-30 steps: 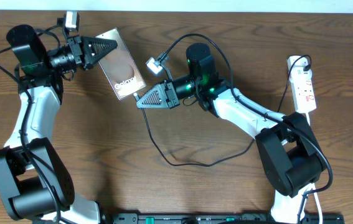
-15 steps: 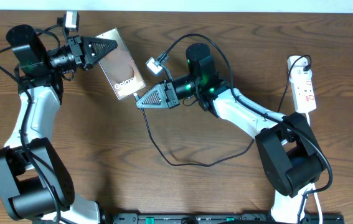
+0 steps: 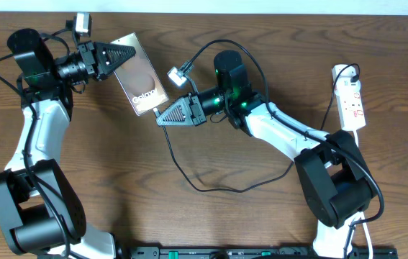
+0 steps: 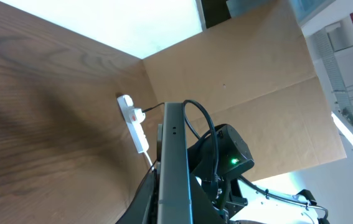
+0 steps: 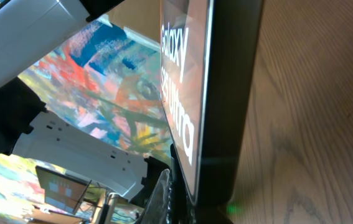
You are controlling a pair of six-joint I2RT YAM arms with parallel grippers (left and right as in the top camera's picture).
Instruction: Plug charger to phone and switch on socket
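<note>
So the phone (image 3: pixel 142 75) is sitting far-left of centre over the wooden table (image 3: pixel 117 165), pinned in the left gripper. Its long axis runs diagonally, from far-left to near-right, and the end with the white "Galaxy" lettering points near-right, towards the right gripper (image 3: pixel 160 119). The face with the brownish patch looks up at the overhead camera. I honestly can't tell if it touches the table.

The left gripper (image 3: pixel 130 53) is clamped on the phone's far end. From its wrist cam you just see the phone edge-on (image 4: pixel 174 162), running straight up the middle between the fingers. That arm comes up the left side of the table, bends at the far-left corner and lies level, pointing right.

The right arm reaches in from the near-right corner, slanting far-left across the table, with its wrist turned so the gripper points left at the phone's near end. Its jaws are closed. The charger (image 3: pixel 218 191) cable comes out right at the fingertips and loops away near and right across the table, so it looks pinched there, and the plug tip itself sticks out past them.

The socket (image 3: pixel 352 101) lies well apart at the far right, long axis running near to far, with a white plug at its far end.
</note>
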